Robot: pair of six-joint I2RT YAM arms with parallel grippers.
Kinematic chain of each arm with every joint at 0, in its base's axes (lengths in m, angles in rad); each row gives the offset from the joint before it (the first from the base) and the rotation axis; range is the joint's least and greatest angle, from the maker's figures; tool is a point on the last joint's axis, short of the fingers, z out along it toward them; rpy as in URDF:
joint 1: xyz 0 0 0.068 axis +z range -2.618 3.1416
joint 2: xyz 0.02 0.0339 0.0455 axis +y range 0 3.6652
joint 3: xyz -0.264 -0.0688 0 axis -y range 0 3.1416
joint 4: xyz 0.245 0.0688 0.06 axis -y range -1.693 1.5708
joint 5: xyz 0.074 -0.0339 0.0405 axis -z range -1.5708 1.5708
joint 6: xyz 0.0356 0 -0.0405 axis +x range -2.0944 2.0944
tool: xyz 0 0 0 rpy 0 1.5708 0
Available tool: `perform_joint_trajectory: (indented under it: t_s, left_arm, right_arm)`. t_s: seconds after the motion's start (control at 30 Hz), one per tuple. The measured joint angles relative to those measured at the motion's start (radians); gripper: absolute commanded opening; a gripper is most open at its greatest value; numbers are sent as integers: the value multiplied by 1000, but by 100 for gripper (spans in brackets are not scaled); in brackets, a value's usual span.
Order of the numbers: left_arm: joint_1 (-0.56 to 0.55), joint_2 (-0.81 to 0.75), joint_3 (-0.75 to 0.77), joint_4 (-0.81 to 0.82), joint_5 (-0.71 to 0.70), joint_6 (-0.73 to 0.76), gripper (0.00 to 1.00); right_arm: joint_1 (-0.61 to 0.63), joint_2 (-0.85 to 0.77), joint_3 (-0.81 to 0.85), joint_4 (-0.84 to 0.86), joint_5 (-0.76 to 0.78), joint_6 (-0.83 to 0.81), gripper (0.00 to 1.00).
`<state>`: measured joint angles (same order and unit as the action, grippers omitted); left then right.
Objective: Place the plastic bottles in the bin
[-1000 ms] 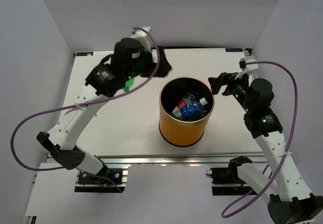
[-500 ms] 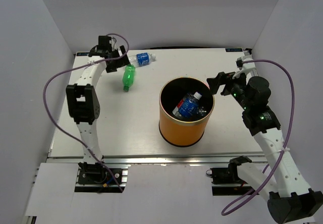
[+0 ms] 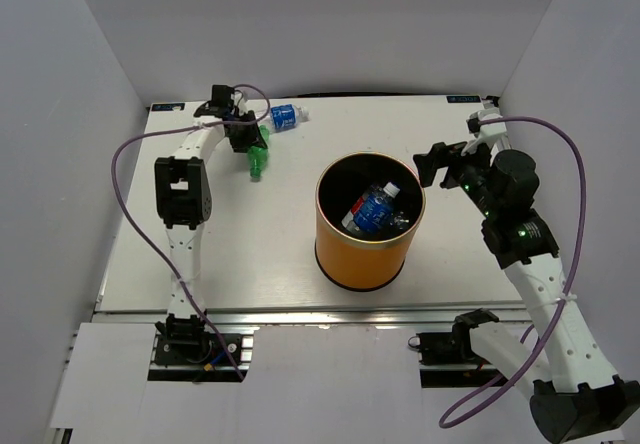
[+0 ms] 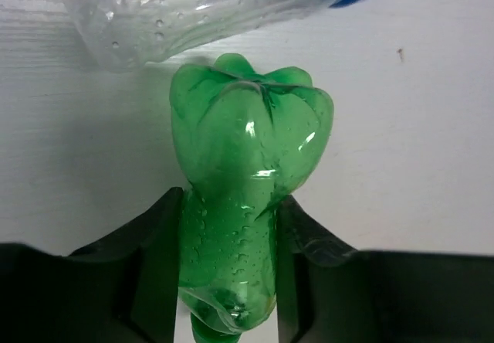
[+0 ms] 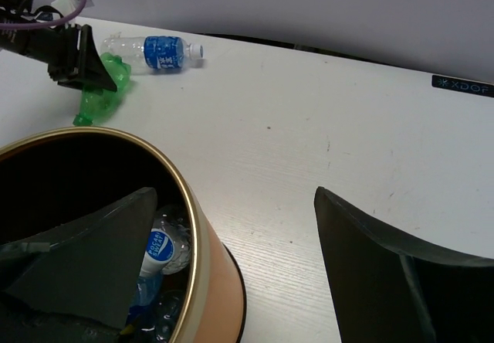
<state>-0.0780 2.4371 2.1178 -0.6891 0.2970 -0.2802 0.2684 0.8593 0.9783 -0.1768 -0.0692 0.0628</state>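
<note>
Top external view: the left gripper (image 3: 245, 134) is reached out to the far left of the white table (image 3: 250, 254), at about 10 o'clock from the large orange cylindrical bin (image 3: 365, 259), and sits over the green translucent plastic bottle (image 3: 258, 154) lying there. From the left wrist the left gripper (image 4: 231, 200) has its two dark fingers (image 4: 154, 266) on either side of the green translucent plastic bottle (image 4: 247, 165), and they look pressed against its sides, so I judge it clamped on the bottle, which appears to rest on the table. Just beyond it, towards 12 o'clock, lies a clear plastic bottle with a blue label (image 4: 193, 11) (image 3: 283, 117), touching or nearly touching the green one's base; from above it lies at 11 o'clock from the bin.

The right gripper (image 3: 432, 164) hangs at 2 o'clock from the bin, its fingers spread wide and holding nothing (image 5: 235, 196). Several bottles, one with a blue label and one with a red label, already lie inside the bin, against its black inside.

The step in hand looks like picking up the green bottle. The next move calls for a lift straight up, clear of the clear bottle beside it, then a carry towards 4 o'clock over the bin's pale rim (image 5: 193, 227) before letting go. After that, one bottle would be left on the table
</note>
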Motion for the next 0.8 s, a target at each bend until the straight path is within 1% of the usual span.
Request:
perform_joint_trajectory:
  t_s: [0.03,0.1,0.17,0.23,0.33,0.4,0.47,0.53,0.6,0.63,0.67,0.7,0.73,0.77,0.8]
  left_arm:
    - [0,0,13,-9,9,-3,18]
    - [0,0,52,-35,20,-15,16]
    - [0,-14,89,-59,31,-26,16]
    - [-2,-65,93,-76,37,-37,16]
    - [-15,-246,3,-39,54,-47,16]
    - [-48,-440,-111,31,62,-57,17]
    - [-124,-628,-172,86,71,-58,22]
    - [-255,-787,-192,154,68,-46,24]
    - [-414,-901,-206,209,79,-29,26]
    - [-488,-946,-220,226,96,-22,29]
    - [-546,-983,-236,232,106,-18,32]
    - [-580,-1010,-253,235,110,-16,36]
    - [-593,-1029,-267,236,112,-14,44]
    - [-594,-1040,-280,236,111,-12,73]
    - [-592,-1040,-288,234,110,-9,91]
  right_arm:
    - [0,-2,0,0,3,-3,89]
    - [0,-4,0,0,6,-9,90]
    - [0,-8,0,-1,7,-14,90]
    - [0,-19,0,0,7,-14,89]
    - [0,-36,0,2,8,-13,89]
    - [0,-42,0,9,8,-8,89]
    - [0,-39,0,16,9,5,89]
    - [0,-33,0,18,11,17,89]
    - [0,-24,0,19,11,31,89]
    - [0,-20,0,19,13,37,89]
    - [0,-17,0,19,15,43,89]
    - [0,-15,0,18,16,48,89]
    - [0,-15,0,18,18,54,89]
    - [0,-15,0,17,20,60,89]
    - [0,-16,0,18,22,62,89]
